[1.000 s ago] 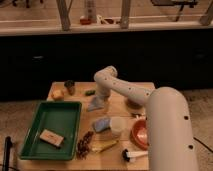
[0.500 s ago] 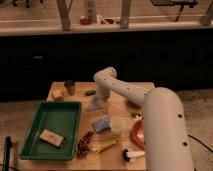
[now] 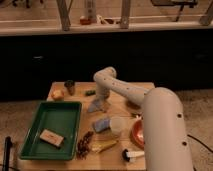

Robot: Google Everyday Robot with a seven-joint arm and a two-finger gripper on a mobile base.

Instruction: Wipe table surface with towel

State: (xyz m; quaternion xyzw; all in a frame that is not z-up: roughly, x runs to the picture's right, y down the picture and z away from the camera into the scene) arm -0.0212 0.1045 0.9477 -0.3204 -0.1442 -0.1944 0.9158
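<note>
Since a moment ago my pincer (image 3: pixel 102 101) has dropped lower, down onto the towel (image 3: pixel 94 107).

Nearest to me, along the near edge of the table surface (image 3: pixel 80 96), lie a yellowish banana-like thing (image 3: pixel 103 146) and a dark reddish cluster (image 3: pixel 84 144). A little farther in sit the bright blue pad (image 3: pixel 101 124) and, just right of it, a white cup (image 3: pixel 117 125). On the left, the green tray (image 3: pixel 35 131) holds a tan block (image 3: pixel 51 137).

Beyond the pad, near the middle of the table, the towel lies as a pale grey-blue, fan-shaped heap. My pincer comes down on its far right side, touching it or very close to it. Whether I have clenched on the cloth or am only pressing on it, I cannot tell; my wrist hides the tips.

I judge the towel light, soft and limp. It will crumple and fold under me rather than slide as one piece, so a pinch at one corner would leave most of it dragging. I would take it near the bunched middle or press down flat on top, so that a broad patch stays under me as I sweep. The bare wood to the right of the towel looks like the freest stretch to wipe.

Farther back, a small green thing (image 3: pixel 90 92), a dark cup (image 3: pixel 70 87) and an orange lump (image 3: pixel 57 94) stand by the far left edge.
</note>
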